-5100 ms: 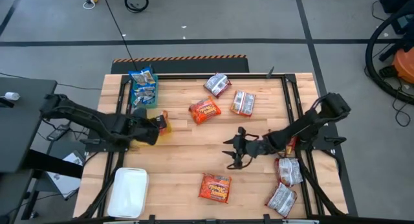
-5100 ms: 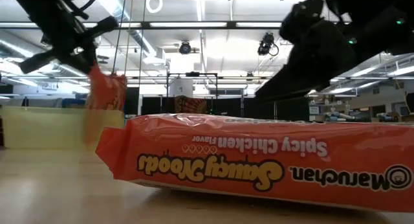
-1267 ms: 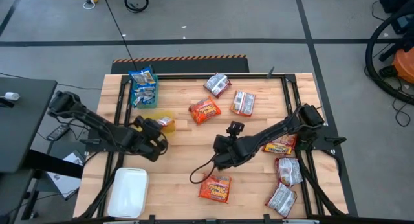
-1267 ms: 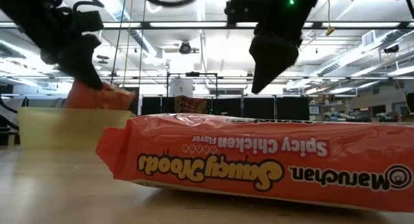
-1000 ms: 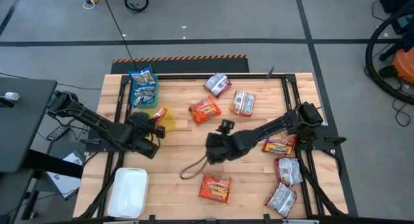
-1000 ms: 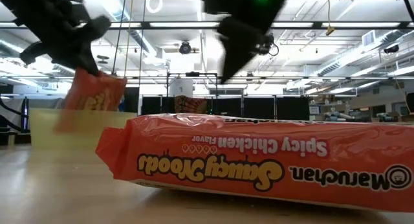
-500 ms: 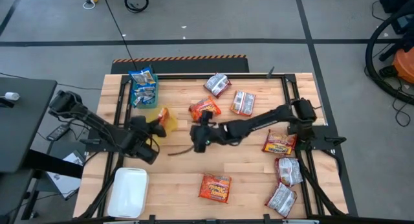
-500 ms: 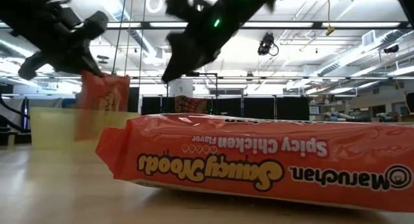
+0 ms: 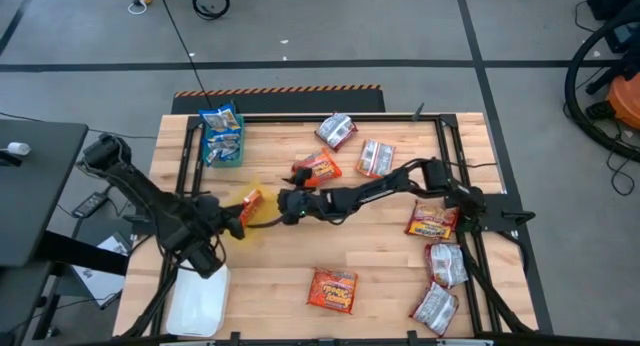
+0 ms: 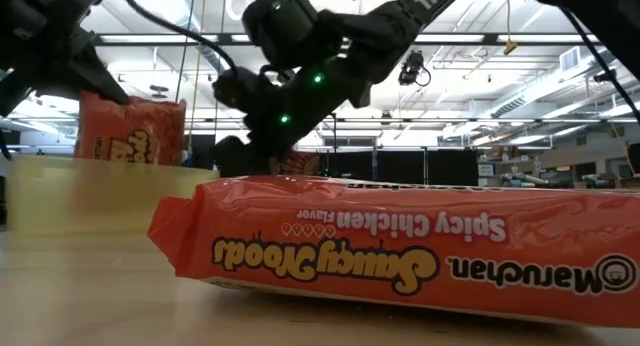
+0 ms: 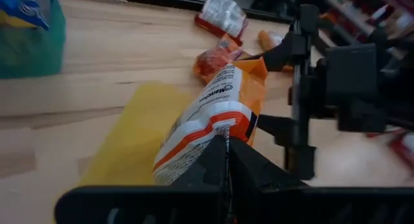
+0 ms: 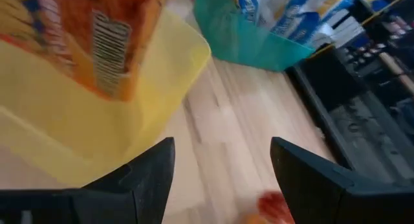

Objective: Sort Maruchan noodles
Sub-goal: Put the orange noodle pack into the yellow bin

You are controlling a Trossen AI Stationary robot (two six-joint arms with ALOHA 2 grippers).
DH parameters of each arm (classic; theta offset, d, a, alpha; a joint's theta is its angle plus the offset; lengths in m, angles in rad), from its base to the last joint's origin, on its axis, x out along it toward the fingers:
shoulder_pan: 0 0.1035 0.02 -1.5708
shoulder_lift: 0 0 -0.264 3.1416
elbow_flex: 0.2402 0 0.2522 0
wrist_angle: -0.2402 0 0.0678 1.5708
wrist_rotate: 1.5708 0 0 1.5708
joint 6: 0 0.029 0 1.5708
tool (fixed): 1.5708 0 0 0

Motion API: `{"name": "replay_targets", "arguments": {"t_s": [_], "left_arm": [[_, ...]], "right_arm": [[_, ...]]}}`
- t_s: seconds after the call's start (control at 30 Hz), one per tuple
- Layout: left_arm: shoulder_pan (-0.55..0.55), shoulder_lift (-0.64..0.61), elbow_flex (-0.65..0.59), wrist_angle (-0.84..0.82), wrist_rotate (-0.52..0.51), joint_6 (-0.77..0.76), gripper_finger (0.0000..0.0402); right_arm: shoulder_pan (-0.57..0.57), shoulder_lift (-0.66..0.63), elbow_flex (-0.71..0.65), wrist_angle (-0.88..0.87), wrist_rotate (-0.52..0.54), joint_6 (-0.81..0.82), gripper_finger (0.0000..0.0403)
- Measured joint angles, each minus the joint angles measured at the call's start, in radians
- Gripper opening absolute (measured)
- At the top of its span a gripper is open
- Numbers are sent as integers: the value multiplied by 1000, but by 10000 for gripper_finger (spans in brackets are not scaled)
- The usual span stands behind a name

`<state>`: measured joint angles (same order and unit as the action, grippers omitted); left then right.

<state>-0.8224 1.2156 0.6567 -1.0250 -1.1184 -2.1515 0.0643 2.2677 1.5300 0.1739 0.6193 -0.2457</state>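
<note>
Grey concrete flooring is surrounding the pale wooden tabletop (image 9: 300,251), where crinkly plastic Maruchan noodle packets (image 9: 376,158) are lying scattered: silver-white ones toward the far edge and down the right edge, orange-red ones near the middle and by the near edge. The left gripper (image 9: 236,212) is pinching an orange-red noodle packet (image 9: 250,205) upright over the translucent yellow plastic bin (image 12: 97,130) near the left edge, its fingers (image 11: 223,162) clamping the packet's upper edge. The right gripper (image 9: 285,208) is reaching across the middle to just beside that packet, fingers (image 12: 145,175) spread wide and holding nothing. Blue-and-white packets are filling the teal plastic bin (image 9: 222,154) at the far left corner, and a white plastic bin (image 9: 198,298) is sitting at the near left corner.
</note>
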Motion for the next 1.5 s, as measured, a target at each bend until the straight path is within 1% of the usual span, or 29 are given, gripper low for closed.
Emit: {"name": "replay_targets", "arguments": {"t_s": [0.07, 0.13, 0.27, 0.33, 0.43, 0.53, 0.7, 0.8, 0.87, 0.97, 1.07, 1.13, 1.23, 1.3, 1.4, 1.5], "left_arm": [[0, 0, 0, -15, 7, 56, 13], [0, -8, 0, -21, 40, 149, 13], [0, -54, 0, -18, 150, 412, 13], [0, -94, 0, -2, 218, 577, 13], [1, -160, 0, 53, 345, 852, 13], [12, -228, 0, 115, 447, 1113, 13], [38, -336, 0, 227, 562, 1575, 13], [79, -411, 0, 218, 623, 1768, 13], [126, -467, 0, 218, 681, 1827, 12], [214, -549, -7, 283, 851, 1909, 6], [303, -572, -11, 304, 1009, 1970, 4], [357, -559, -11, 325, 1089, 1999, 4], [430, -507, -11, 357, 1218, 2056, 4], [467, -467, -5, 369, 1293, 2150, 4], [535, -403, 21, 372, 1380, 2307, 4], [632, -335, 37, 370, 1515, 2423, 4]], "right_arm": [[2, 9, 10, -5, -108, 6, 261], [19, 9, 10, -9, -204, 8, 261], [56, -5, 11, -25, -339, 11, 261], [70, -14, 11, -35, -349, 26, 261], [82, -29, 12, -76, -315, 49, 261], [88, -44, 12, -116, -301, 87, 261], [115, -65, 12, -152, -299, 157, 261], [139, -74, 11, -190, -300, 212, 261], [159, -77, 11, -196, -300, 255, 261], [199, -78, 11, -198, -303, 275, 261], [220, -78, 11, -197, -286, 279, 261], [222, -79, 11, -202, -274, 294, 261], [223, -96, 11, -215, -264, 299, 261], [235, -108, 12, -231, -257, 299, 261], [250, -119, 12, -273, -265, 309, 261], [260, -119, 12, -306, -270, 345, 261]]}}
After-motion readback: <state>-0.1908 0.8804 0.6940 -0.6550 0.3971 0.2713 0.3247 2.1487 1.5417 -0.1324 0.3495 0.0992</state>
